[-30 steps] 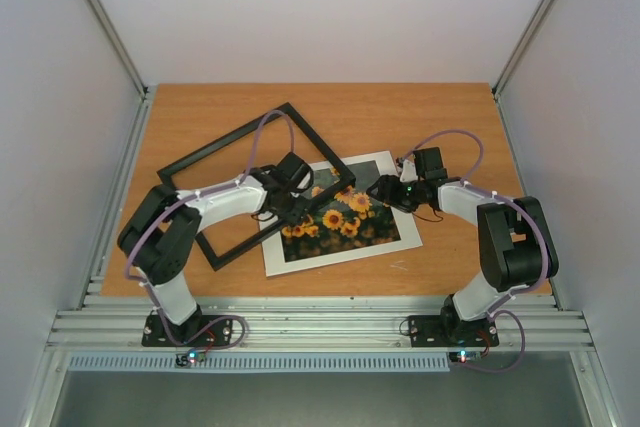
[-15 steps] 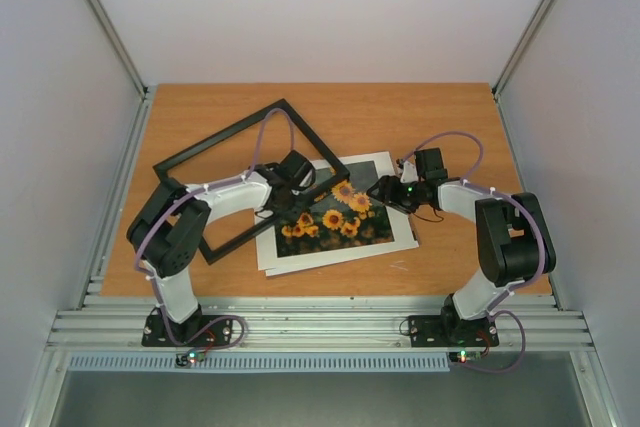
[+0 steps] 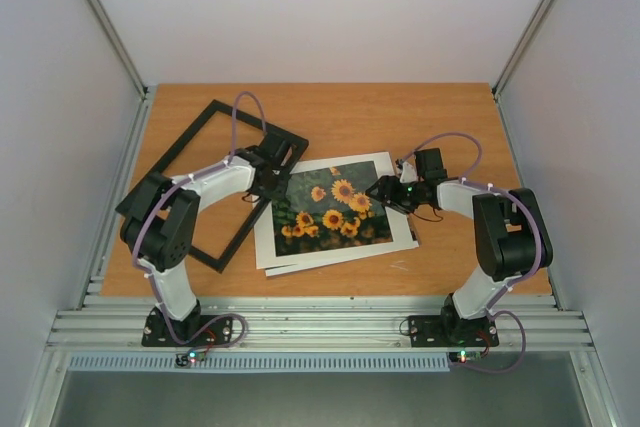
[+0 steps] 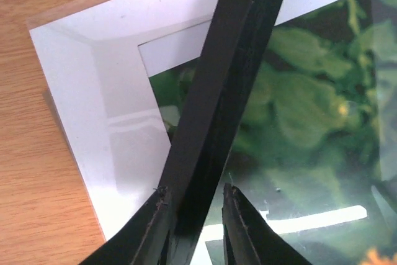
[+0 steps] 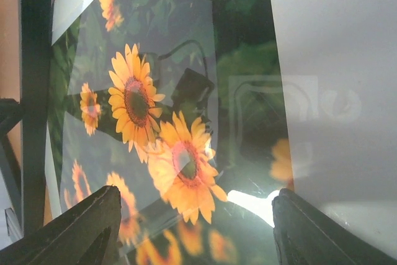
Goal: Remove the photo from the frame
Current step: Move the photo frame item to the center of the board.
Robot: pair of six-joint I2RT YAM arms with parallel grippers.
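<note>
The black frame (image 3: pixel 165 155) lies tilted at the table's left, mostly clear of the prints. My left gripper (image 3: pixel 268 175) is shut on its right bar. In the left wrist view the fingers (image 4: pixel 155 215) pinch that bar (image 4: pixel 229 60) above the white mat (image 4: pixel 111 91) and the photo (image 4: pixel 298 110). The sunflower photo (image 3: pixel 330 205) lies flat inside the white mat (image 3: pixel 340 252) at mid-table. My right gripper (image 3: pixel 382 190) is open, low over the photo's right side. In the right wrist view (image 5: pixel 195 209) its fingers stand wide apart over the glossy sunflowers (image 5: pixel 136 97).
A second pale sheet edge (image 3: pixel 300 269) sticks out under the mat's near side. White walls enclose the table on three sides. A metal rail (image 3: pixel 320 327) runs along the near edge by the arm bases. Bare wood (image 3: pixel 400 112) lies behind the photo.
My left gripper has swung the frame to the left and turned it, mostly off the photo. The mat and photo now show almost whole. The right arm has stayed in place.
</note>
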